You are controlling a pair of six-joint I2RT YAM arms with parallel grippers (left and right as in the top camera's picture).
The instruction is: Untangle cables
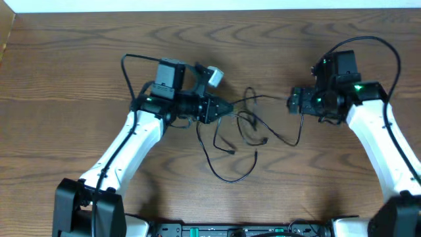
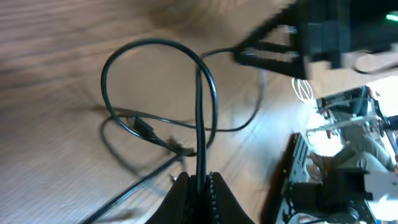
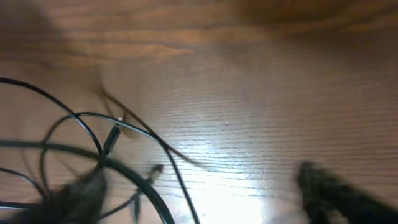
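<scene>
Thin black cables [image 1: 245, 128] lie in tangled loops on the wooden table between my two arms. My left gripper [image 1: 223, 108] points right and is shut on one black cable. In the left wrist view that cable [image 2: 200, 112] rises straight out from between my closed fingertips [image 2: 200, 186] into a wide loop. My right gripper [image 1: 291, 102] stands at the right end of the tangle. In the right wrist view it [image 3: 205, 199] is open, its blurred fingers [image 3: 333, 193] far apart. Cable strands [image 3: 140, 180] run near its left finger, and none is pinched.
Thicker black cords [image 1: 135, 66] arch over each arm. The table's back edge [image 1: 210, 9] runs along the top, and a dark equipment rail [image 1: 237, 230] sits at the front. Bare wood [image 1: 66, 99] lies on the far left.
</scene>
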